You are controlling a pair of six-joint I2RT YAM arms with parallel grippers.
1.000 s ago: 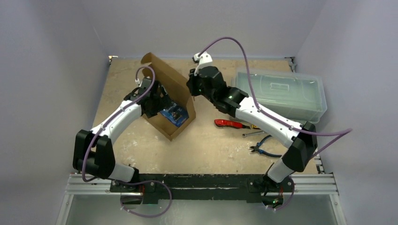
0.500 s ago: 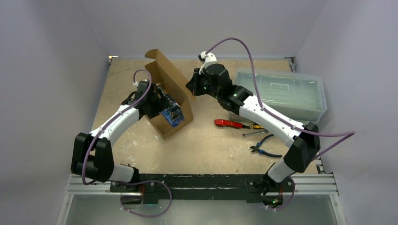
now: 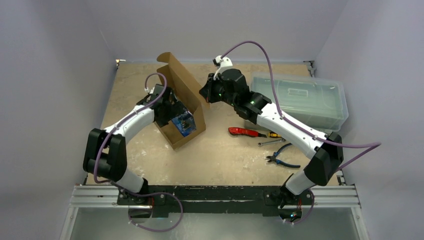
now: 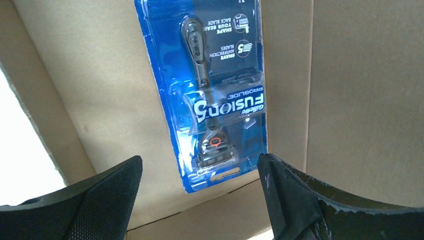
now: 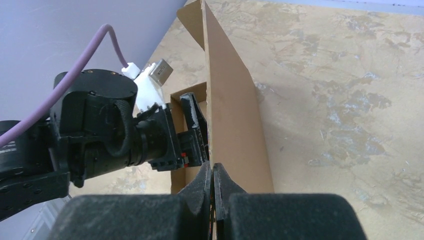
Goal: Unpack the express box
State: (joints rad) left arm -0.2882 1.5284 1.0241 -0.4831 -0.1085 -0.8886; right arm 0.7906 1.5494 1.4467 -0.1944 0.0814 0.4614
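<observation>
On the desk (image 3: 225, 155), the right claw (image 5: 213, 175) pinches up the lid (image 5: 232, 115) of the express box (image 3: 174, 135) while the left claw (image 4: 199, 167) gapes open over the razor pack (image 4: 210, 95) inside; if the lid slips, it could flop onto that claw.

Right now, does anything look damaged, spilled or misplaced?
Nothing stands out. The right hand holds the express box by its upright flap; the razor pack lies intact inside, slightly askew, ahead of the open left hand.
</observation>
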